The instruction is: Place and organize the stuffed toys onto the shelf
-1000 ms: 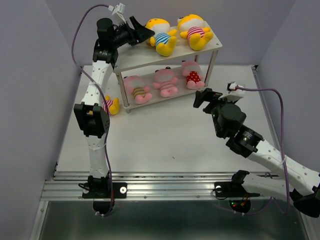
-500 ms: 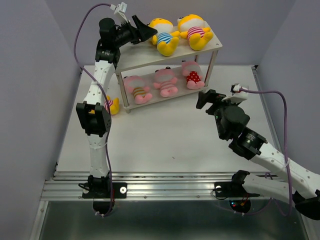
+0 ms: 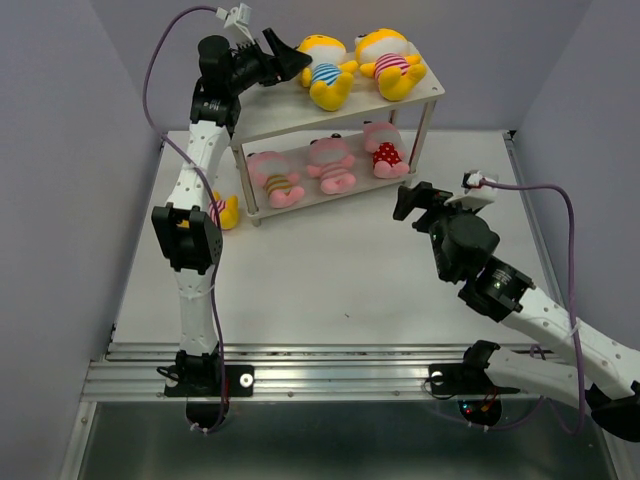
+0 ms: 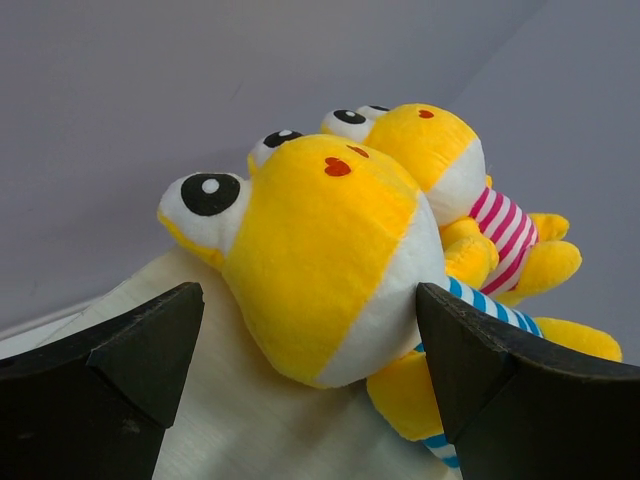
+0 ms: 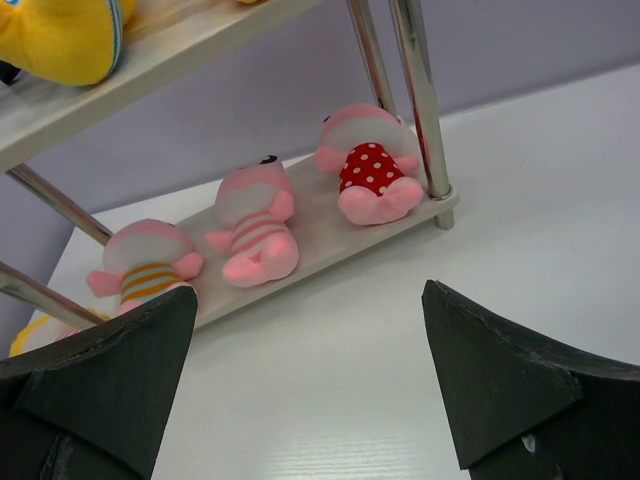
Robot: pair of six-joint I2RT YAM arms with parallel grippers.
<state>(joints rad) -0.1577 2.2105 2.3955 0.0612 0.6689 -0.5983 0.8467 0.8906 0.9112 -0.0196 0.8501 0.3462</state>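
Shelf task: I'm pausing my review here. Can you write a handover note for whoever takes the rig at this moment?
Grippers: the left gripper is open at the blue-striped toy on the top tier, gripping nothing. The right gripper is open and empty over the table in front of the shelf.
Done: the blue-striped toy and pink-striped toy are on the top tier, and the three pink toys are on the lower tier.
To do: the last yellow toy lies on the table left of the shelf, partly behind the left arm. Shelve it.
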